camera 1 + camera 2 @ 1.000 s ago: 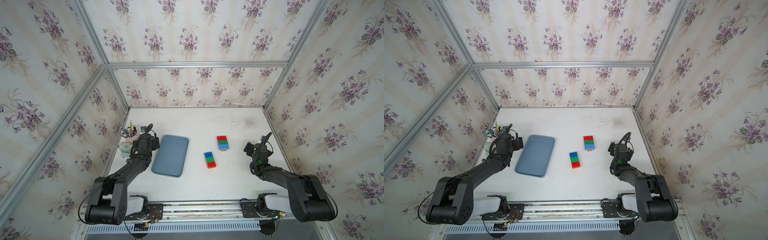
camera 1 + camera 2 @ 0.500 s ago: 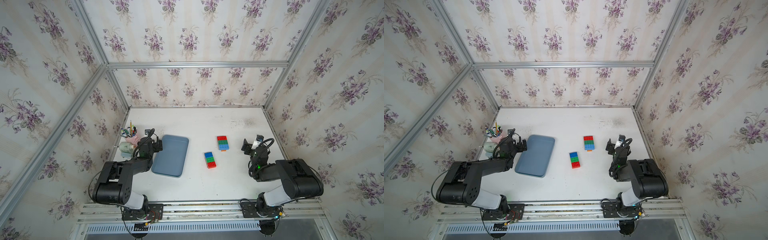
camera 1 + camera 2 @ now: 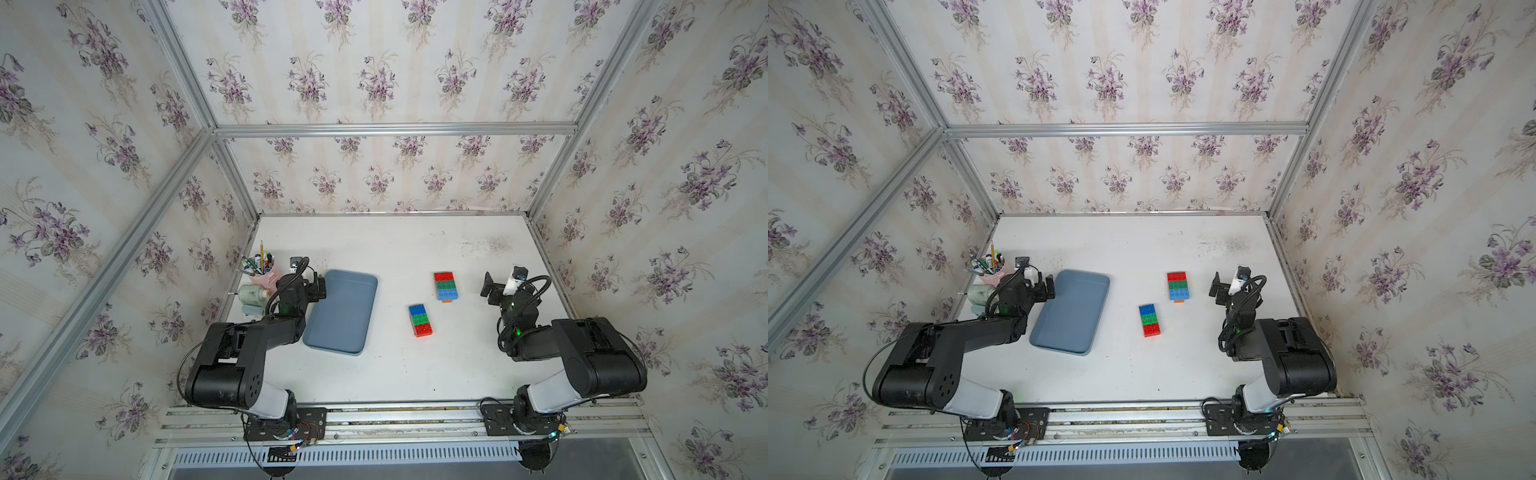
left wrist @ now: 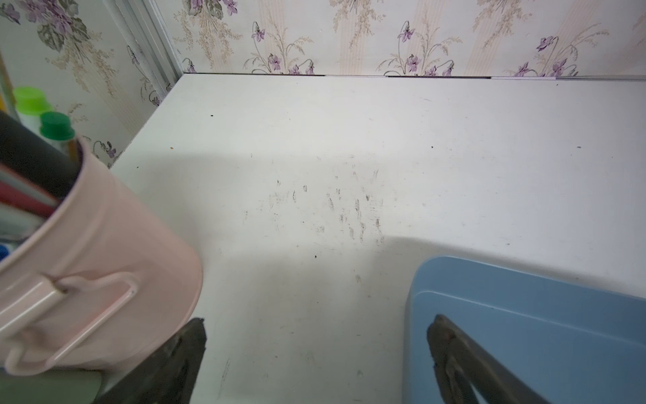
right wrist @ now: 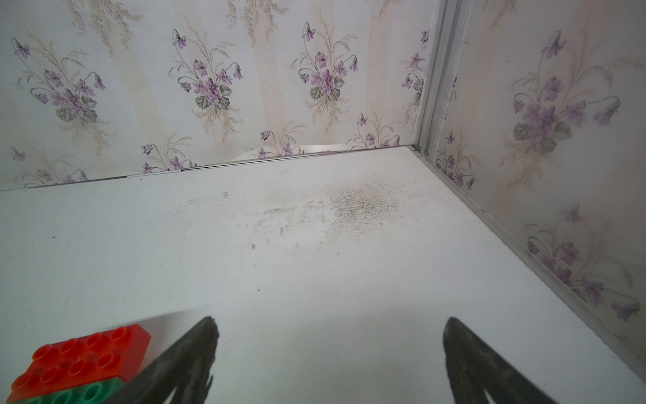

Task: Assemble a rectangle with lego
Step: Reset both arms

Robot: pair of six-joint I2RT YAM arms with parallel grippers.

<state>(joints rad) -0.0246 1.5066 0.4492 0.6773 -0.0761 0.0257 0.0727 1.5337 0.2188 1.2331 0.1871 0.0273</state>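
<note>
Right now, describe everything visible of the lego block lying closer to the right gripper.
The lego block is a flat rectangle of glossy studded plastic: red brick at the far end, green in the middle, blue nearest the robot, a bit of orange showing under the blue end. It lies studs up on the white table, apart from the second block and the tray. The open right gripper sits beside it and appears not to touch it.
</note>
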